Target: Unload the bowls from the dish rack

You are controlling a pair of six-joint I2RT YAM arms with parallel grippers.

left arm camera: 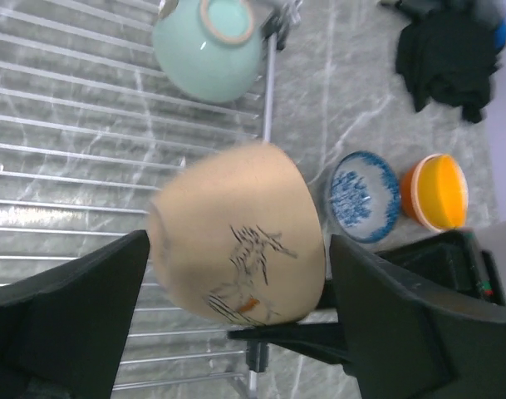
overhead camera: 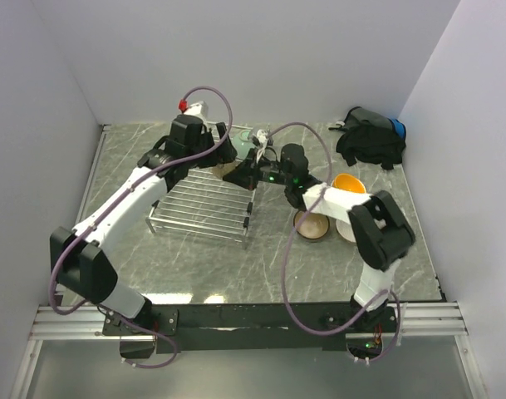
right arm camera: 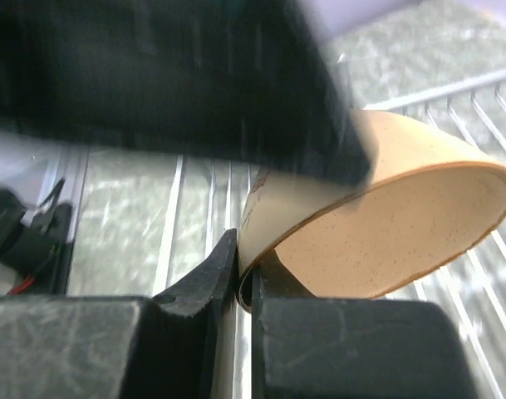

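Note:
A tan bowl (left arm camera: 236,208) with a dark line drawing hangs above the right end of the silver wire dish rack (left arm camera: 70,125). My right gripper (right arm camera: 240,270) is shut on its rim, one finger inside and one outside the tan bowl (right arm camera: 385,224). My left gripper (left arm camera: 239,239) is open, its fingers on either side of the bowl with slim gaps. In the top view both grippers meet at the rack's (overhead camera: 198,208) far right corner, the left gripper (overhead camera: 228,158) and the right gripper (overhead camera: 246,173). A pale green bowl (left arm camera: 211,50) lies upside down on the rack.
A white bowl with a blue pattern (left arm camera: 365,195) and an orange bowl (left arm camera: 435,191) stand on the table right of the rack. A brown bowl (overhead camera: 311,224) sits under my right arm. A black bag (overhead camera: 369,137) lies at the back right. White walls enclose the table.

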